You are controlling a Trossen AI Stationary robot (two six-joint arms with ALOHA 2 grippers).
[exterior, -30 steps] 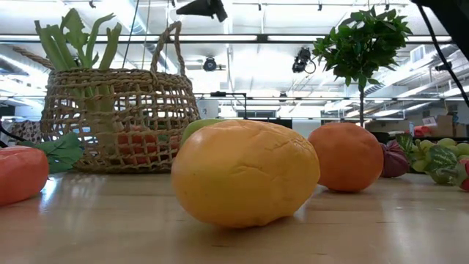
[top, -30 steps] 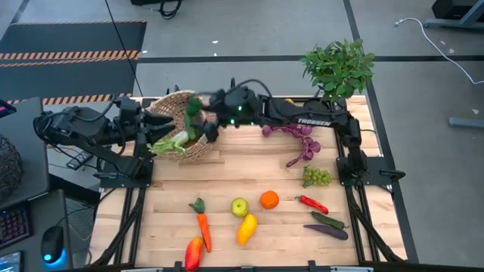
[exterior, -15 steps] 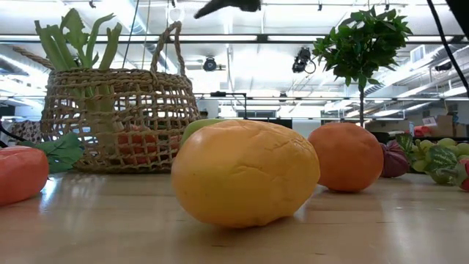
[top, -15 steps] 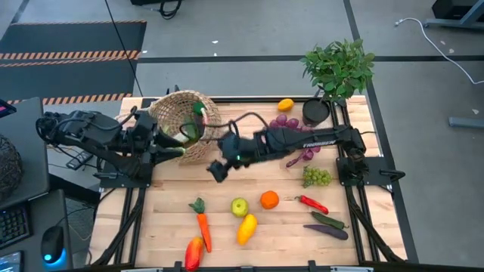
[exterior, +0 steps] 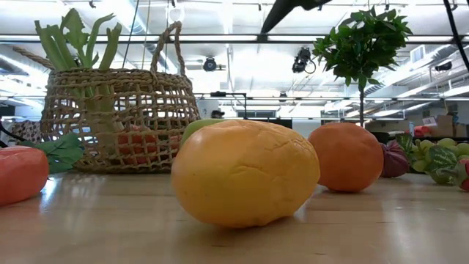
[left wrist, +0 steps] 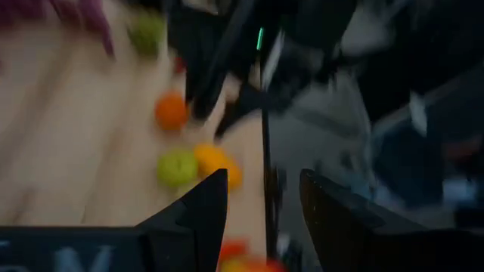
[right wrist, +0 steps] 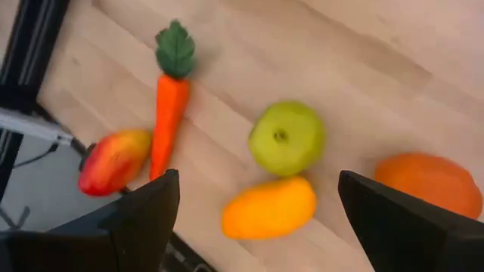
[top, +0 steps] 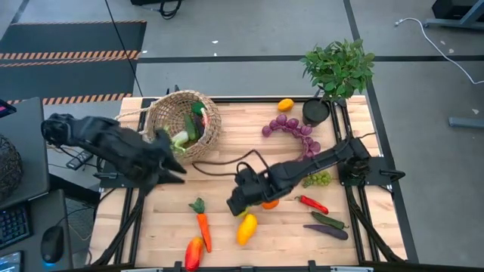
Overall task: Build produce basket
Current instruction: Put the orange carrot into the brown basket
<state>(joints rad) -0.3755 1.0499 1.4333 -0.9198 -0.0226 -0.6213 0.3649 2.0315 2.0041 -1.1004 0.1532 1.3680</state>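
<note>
high view: the basket (top: 184, 125) sits back-left holding a leek (top: 179, 139), beside the left gripper (top: 172, 172). right wrist view: the right gripper (right wrist: 257, 215), jaws wide apart and empty, hovers over the green apple (right wrist: 287, 137). left wrist view: jaws apart, empty.

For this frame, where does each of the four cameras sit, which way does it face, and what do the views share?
High: overhead, looking down at a slant on the table, both arms and the basket.
Low: at tabletop height, level across; yellow fruit up close, an arm tip at the top edge.
Left wrist: looks past the left gripper at the other arm.
Right wrist: looks down between the open jaws of the right gripper at the green apple.
Shared: both wrist views show the apple, yellow fruit and orange.
</note>
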